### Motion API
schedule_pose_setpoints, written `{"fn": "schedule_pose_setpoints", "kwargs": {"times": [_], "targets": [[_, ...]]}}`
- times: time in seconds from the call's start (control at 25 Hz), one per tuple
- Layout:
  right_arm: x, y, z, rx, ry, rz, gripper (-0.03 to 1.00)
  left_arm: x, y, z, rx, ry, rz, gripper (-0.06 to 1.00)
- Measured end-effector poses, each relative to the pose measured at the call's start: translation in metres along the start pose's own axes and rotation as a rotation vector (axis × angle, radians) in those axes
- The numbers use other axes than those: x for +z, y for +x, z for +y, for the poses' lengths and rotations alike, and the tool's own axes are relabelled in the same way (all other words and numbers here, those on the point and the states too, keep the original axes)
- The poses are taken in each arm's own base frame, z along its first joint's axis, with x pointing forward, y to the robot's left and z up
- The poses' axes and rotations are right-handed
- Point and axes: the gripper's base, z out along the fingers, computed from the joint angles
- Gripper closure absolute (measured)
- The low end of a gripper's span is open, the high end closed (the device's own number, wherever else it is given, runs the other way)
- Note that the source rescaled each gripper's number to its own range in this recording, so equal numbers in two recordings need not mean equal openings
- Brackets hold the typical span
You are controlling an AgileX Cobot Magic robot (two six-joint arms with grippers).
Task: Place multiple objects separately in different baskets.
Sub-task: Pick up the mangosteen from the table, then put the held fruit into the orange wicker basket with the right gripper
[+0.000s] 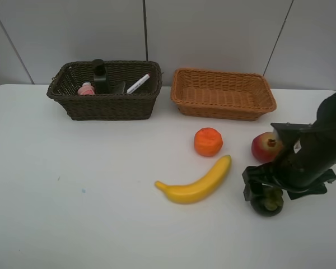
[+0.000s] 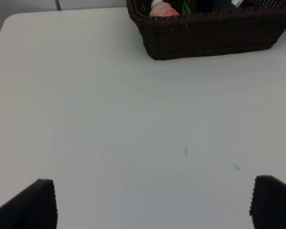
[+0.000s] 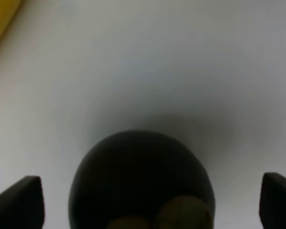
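the right arm (image 1: 311, 159) is black all over, a thick round tube with boxy bits and a small white mark. the left gripper (image 2: 152, 205) has black fingers (image 2: 35, 205) with tiny ridges.
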Motion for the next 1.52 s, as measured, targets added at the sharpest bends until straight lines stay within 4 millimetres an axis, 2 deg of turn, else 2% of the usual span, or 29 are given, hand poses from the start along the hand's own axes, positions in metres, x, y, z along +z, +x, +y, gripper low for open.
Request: {"fn": "schedule_pose_setpoints", "kwargs": {"times": [0.28, 0.36, 0.44, 0.52, 0.56, 0.84, 0.96, 1.16, 1.28, 1.4, 1.52], "targets": [[0.020, 0.001, 0.000, 0.000, 0.017, 0.064, -0.03, 0.000, 0.000, 0.000, 0.000, 0.000, 0.000, -0.06], [0.022, 0.001, 0.000, 0.001, 0.019, 0.072, 0.00, 0.000, 0.000, 0.000, 0.000, 0.000, 0.000, -0.06], [0.025, 0.001, 0.000, 0.004, 0.021, 0.084, 0.12, 0.000, 0.000, 0.000, 0.000, 0.000, 0.000, -0.06], [0.027, 0.002, 0.000, 0.004, 0.024, 0.094, 0.41, 0.000, 0.000, 0.000, 0.000, 0.000, 0.000, -0.06], [0.027, 0.001, 0.000, 0.004, 0.024, 0.094, 0.50, 0.000, 0.000, 0.000, 0.000, 0.000, 0.000, -0.06], [0.027, 0.001, -0.001, -0.004, 0.031, 0.106, 0.50, 0.000, 0.000, 0.000, 0.000, 0.000, 0.000, -0.06], [0.017, -0.003, 0.001, -0.004, 0.035, 0.119, 0.50, 0.000, 0.000, 0.000, 0.000, 0.000, 0.000, -0.06], [-0.026, -0.040, 0.009, -0.038, 0.024, 0.010, 0.50, 0.000, 0.000, 0.000, 0.000, 0.000, 0.000, -0.06], [-0.052, -0.073, 0.013, -0.075, 0.037, -0.098, 0.50, 0.000, 0.000, 0.000, 0.000, 0.000, 0.000, -0.06], [-0.070, -0.108, 0.005, -0.057, 0.064, -0.171, 0.50, 0.000, 0.000, 0.000, 0.000, 0.000, 0.000, -0.06], [-0.076, -0.145, -0.010, -0.026, 0.089, -0.201, 0.50, 0.000, 0.000, 0.000, 0.000, 0.000, 0.000, -0.06]]}}
